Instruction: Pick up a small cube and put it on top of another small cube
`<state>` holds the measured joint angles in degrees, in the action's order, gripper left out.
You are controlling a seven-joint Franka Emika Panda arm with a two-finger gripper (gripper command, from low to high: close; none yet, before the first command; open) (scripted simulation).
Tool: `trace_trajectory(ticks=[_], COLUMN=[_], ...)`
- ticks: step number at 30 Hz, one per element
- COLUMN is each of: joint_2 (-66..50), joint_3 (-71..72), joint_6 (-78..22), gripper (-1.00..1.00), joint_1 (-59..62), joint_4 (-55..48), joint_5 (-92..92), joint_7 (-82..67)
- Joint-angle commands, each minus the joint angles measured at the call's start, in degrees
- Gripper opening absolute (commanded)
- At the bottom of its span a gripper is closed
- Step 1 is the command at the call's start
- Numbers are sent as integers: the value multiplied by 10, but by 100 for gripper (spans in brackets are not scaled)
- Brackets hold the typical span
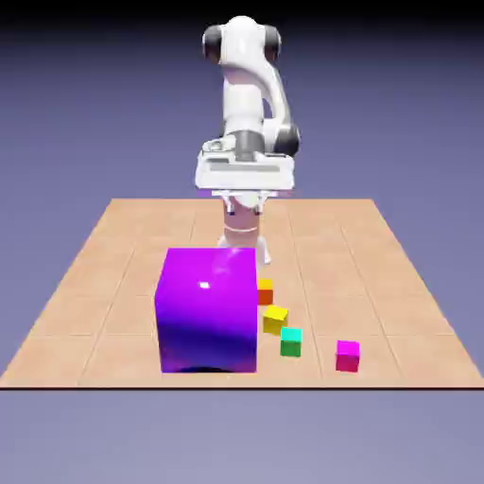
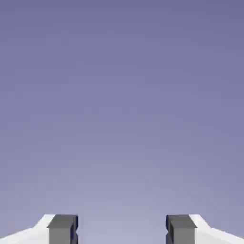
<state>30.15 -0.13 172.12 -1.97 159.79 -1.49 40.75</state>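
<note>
So the table is basically the work area, with every cube sat flat on it; the arm is folded up over the far side, which I'd guess is a ready pose, high enough to clear everything; the big purple cube looks like an obstacle more than a stacking partner, tbh, and it's way too wide for the grip; the gripper has its fingers spread well apart with nothing between them, which makes sense for a pick that hasn't happened; the green cube, the one to deal with, is on the near part of the table, between the purple cube and the magenta cube in the exterior view, with the yellow cube just behind it; I'd watch that neighbour when the fingers go down, a sloppy approach could bump it.

As for what you can't see: the purple cube blocks a chunk of tabletop behind it, and cuts off the left edge of the orange cube in the exterior view; the hand view is just plain backdrop past the fingertips, so no help lining up; the fingers are tiny and washed out from outside; can't tell which cube is meant to go underneath, either.
</note>
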Motion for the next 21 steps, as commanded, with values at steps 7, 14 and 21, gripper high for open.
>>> trace_trajectory(ticks=[7, 14, 21], joint_2=[-145, -291, -436], joint_3=[-8, -15, -23], joint_6=[-109, -219, -328], gripper=[0, 0, 0], joint_1=[-74, -148, -222], joint_4=[-70, -140, -210], joint_5=[-87, -173, -260], joint_7=[-99, -199, -298])
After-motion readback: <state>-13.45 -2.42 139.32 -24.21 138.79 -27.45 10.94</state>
